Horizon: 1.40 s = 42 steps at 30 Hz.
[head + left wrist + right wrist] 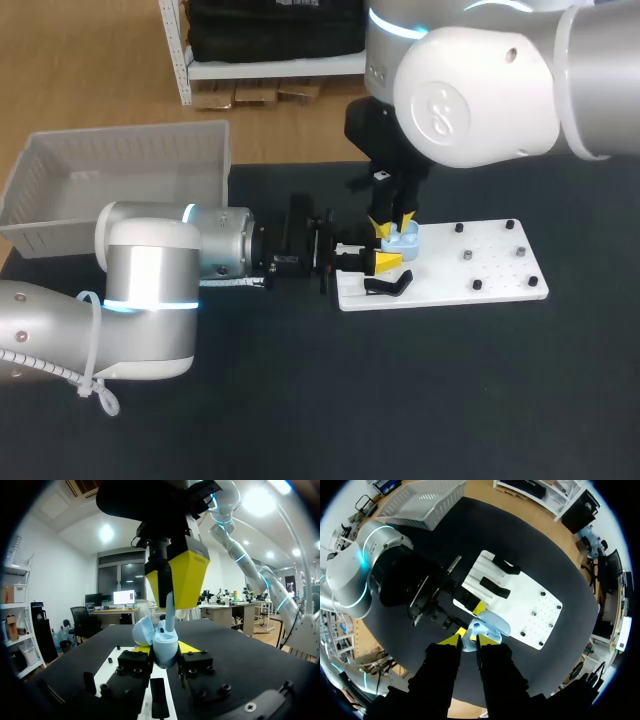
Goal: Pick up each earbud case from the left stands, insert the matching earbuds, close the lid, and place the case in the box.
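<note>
Case (165,652) is located over the far-left end of the white board (470,282), just above the black stand (388,285). It is held upright, long axis vertical, opening facing up, lid (143,630) swung open to one side.

Left gripper (385,262) comes in level from the side. Its yellow tips are pressed against opposite flanks of the case body, so it is judged clamped on the case.

Right gripper (468,641) hangs directly above the case, fingers pointing straight down. A pale blue earbud (170,614) is pinched between its fingers, stem downward, lower end at or just inside the opening. How deep it is seated cannot be told.

Relation governing the coming move: the socket lies directly beneath the right gripper, on the same vertical line as the stem. A straight descent appears to be all that is called for. The right arm is the nearer one for insertion; the left serves as vise.

Box (120,160) stands well apart, at the far left of the table.
</note>
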Available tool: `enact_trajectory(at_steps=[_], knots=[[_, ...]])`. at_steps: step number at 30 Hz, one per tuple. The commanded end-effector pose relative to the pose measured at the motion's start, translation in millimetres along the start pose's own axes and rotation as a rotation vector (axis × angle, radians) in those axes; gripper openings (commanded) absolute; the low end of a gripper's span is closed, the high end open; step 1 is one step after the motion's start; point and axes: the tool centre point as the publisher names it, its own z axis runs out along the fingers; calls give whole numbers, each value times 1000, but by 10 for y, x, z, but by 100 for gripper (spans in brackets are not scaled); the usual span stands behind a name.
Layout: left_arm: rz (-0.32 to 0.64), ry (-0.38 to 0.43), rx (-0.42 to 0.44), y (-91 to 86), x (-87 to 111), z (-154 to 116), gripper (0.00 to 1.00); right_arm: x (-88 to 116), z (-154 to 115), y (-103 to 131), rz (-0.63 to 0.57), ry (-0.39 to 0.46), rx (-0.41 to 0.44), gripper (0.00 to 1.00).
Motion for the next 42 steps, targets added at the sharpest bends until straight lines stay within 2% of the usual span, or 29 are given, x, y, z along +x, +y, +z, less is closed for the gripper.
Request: enact_trajectory(at_steps=[1, 16, 42], knots=[[3, -3, -6, -14, 9, 2, 0, 22, -8, -22, -26, -9, 5, 0], [3, -3, -6, -14, 9, 2, 0, 4, -25, -68, -82, -8, 7, 0], [3, -3, -6, -14, 9, 2, 0, -32, 82, -115, -87, 11, 26, 0]])
